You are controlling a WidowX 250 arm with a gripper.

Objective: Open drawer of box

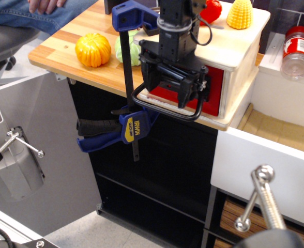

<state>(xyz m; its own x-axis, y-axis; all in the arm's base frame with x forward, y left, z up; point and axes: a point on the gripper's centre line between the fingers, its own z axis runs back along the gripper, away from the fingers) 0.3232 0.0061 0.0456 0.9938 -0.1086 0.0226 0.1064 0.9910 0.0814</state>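
The box (237,49) is pale cream and stands on the wooden counter's front edge. Its drawer (214,94) has a glossy red front, mostly hidden behind my gripper. The large black loop handle (165,109) hangs out below the front, past the counter edge. My gripper (173,87) hangs directly in front of the red panel, just above the loop handle. Its fingers (147,76) are spread wide, with nothing between them. The drawer looks closed, flush with the box.
A blue clamp (130,128) grips the counter edge left of the box. A pumpkin (93,49) and cabbage (135,53) lie on the counter (64,57). Corn (240,13) and a red pepper (210,10) top the box. A white sink front juts out at the lower right.
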